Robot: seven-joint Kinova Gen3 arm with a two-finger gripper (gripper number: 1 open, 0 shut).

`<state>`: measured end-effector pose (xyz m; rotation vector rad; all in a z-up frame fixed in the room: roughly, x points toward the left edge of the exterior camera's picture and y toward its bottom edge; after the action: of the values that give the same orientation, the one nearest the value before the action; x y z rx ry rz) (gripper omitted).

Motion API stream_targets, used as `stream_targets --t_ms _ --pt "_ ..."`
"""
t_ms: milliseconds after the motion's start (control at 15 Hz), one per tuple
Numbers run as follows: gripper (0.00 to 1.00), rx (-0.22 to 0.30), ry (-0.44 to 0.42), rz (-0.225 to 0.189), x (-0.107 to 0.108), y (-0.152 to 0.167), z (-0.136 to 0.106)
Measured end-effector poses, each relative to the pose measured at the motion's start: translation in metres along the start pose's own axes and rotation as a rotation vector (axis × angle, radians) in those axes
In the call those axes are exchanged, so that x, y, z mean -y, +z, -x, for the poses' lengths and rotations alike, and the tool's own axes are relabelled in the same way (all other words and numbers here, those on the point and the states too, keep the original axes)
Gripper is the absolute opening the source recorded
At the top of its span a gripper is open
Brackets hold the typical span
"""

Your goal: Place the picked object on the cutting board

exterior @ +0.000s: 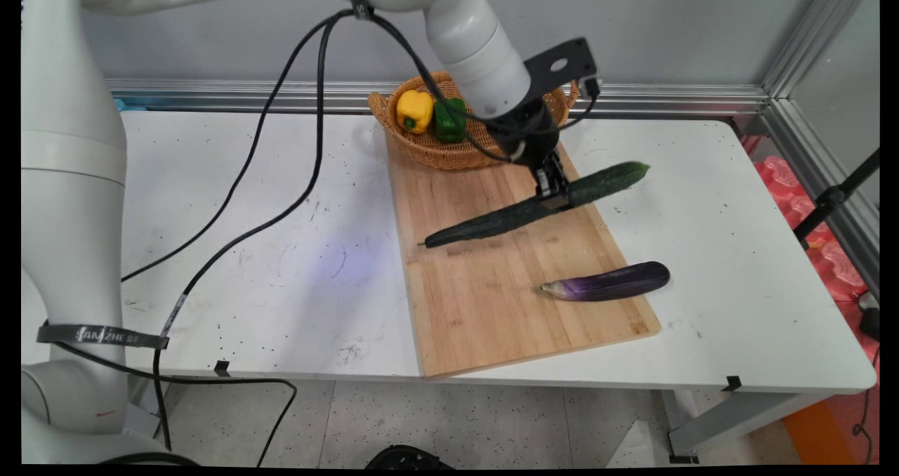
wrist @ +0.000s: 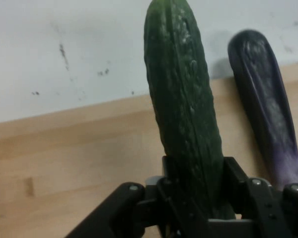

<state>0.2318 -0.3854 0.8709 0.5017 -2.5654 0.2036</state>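
Observation:
A long dark green cucumber (exterior: 534,206) is held slanted above the wooden cutting board (exterior: 491,300), its right end reaching past the board's edge. My gripper (exterior: 553,194) is shut on the cucumber near its middle. In the hand view the cucumber (wrist: 184,109) runs up between the black fingers (wrist: 241,186), with the board (wrist: 64,158) below it. A purple eggplant (exterior: 608,282) rests on the board's near right part and shows beside the cucumber as the eggplant (wrist: 268,114) in the hand view.
A wicker basket (exterior: 435,154) at the board's far end holds a yellow pepper (exterior: 414,110) and a green pepper (exterior: 449,119). Black cables (exterior: 281,153) hang over the table's left half. The white table (exterior: 737,251) ends at a wall rail behind.

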Motion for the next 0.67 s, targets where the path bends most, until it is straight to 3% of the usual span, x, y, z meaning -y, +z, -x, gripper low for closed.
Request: stream_targets --t_ms 667 --pt "0.0 0.043 -0.004 0.029 -0.016 0.029 0.024"
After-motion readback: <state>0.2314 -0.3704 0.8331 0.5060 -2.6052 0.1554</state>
